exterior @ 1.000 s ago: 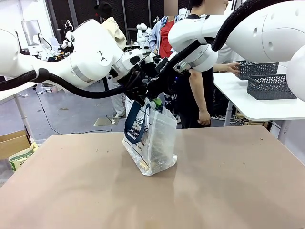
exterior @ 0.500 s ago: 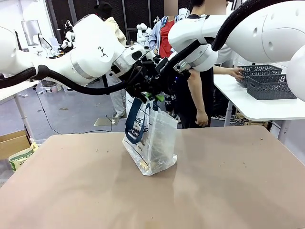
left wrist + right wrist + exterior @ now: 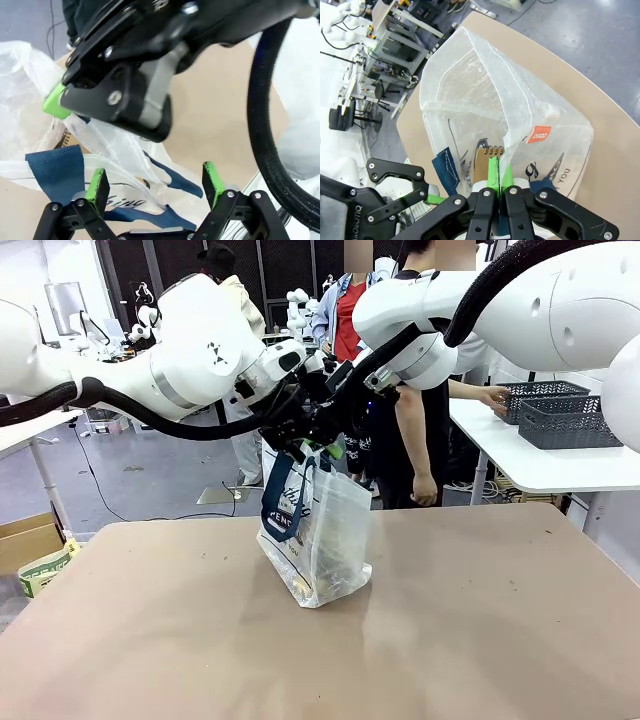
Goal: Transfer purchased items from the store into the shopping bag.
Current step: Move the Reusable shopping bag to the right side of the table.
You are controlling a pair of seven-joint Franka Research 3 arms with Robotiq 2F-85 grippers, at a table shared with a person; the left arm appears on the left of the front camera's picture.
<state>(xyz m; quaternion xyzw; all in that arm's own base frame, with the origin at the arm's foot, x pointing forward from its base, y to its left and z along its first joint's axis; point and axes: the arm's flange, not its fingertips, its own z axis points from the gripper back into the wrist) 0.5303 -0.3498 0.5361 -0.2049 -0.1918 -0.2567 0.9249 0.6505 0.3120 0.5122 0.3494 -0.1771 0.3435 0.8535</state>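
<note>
While the shopping bag (image 3: pixel 318 540) stands upright at centre frame on the tan table (image 3: pixel 480 640), both arms meet above its mouth; the right gripper (image 3: pixel 498 175), low centre in its wrist view, has its pads pressed together on the bag's whitish rim; the left gripper (image 3: pixel 155 182), at the bottom of its wrist view, is spread wide, with a navy strap (image 3: pixel 55 167) and crumpled plastic between its fingers, contact unclear; a spiral-bound tan notebook (image 3: pixel 487 160) sits inside the bag; two grey baskets (image 3: pixel 555 410) rest on a white side table, right edge of frame, a person's hand (image 3: pixel 492 395) on one.
</note>
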